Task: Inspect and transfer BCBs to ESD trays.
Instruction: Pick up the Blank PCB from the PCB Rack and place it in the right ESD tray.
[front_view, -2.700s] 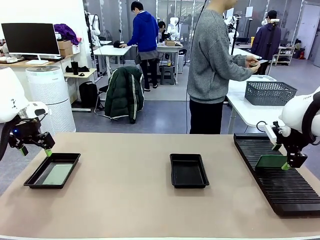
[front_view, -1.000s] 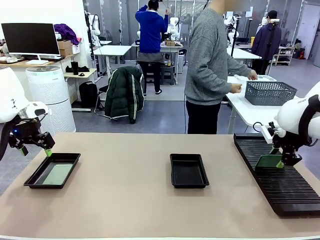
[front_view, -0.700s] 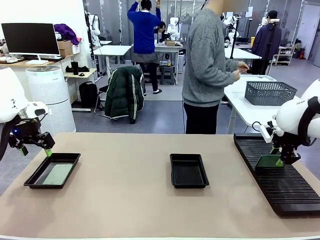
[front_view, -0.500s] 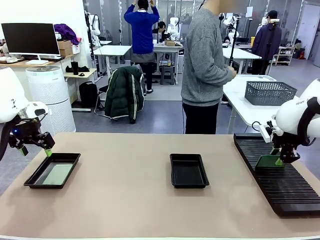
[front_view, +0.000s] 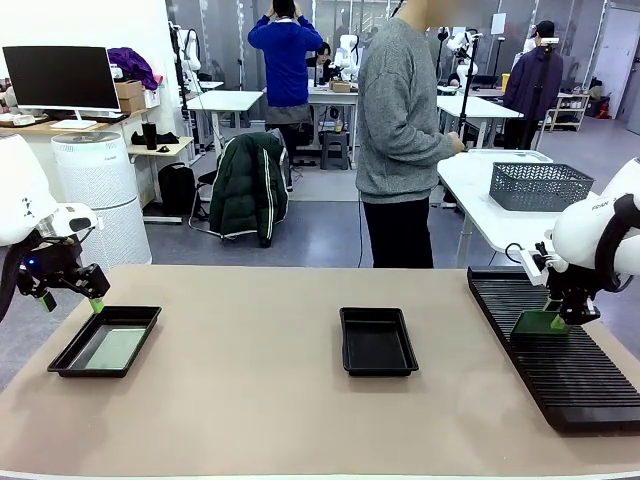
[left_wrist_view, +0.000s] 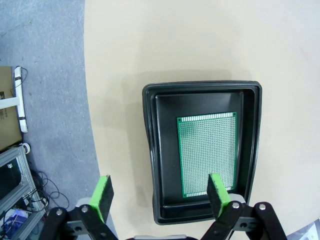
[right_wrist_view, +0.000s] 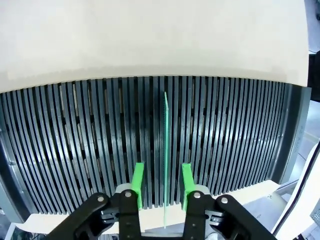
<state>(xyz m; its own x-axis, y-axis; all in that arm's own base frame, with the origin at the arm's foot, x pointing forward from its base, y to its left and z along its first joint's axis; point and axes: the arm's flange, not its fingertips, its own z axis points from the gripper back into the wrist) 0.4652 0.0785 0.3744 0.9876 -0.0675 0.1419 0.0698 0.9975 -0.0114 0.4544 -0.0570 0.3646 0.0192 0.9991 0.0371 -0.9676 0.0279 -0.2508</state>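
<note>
Trays, two: black, shallow, flared rims, well apart on the tan table. Left tray near the table's left edge, middle tray at the centre. BCBs, two: first board flat on the left tray's floor, bare black floor alongside it; second board upright on edge in a slot of the long ribbed rack at the table's right. One rack, one grey mesh basket on a white table behind, one person in a grey sweater standing at the far side. Hard to make out: second board edge-on from the right wrist, a thin green line, face unreadable, bottom edge sunk between ribs; rack cut off by the front picture's right edge; basket's contents impossible to tell; person's hands mostly hidden. Middle tray showing bare floor. Left gripper above the left tray's near end, jaws spread wide, grasping nothing, one pad over the first board's end, the other outside the rim. Right gripper straddling the second board, a green pad on each side, a slim gap on both, jaws narrowed yet not pinching it.
</note>
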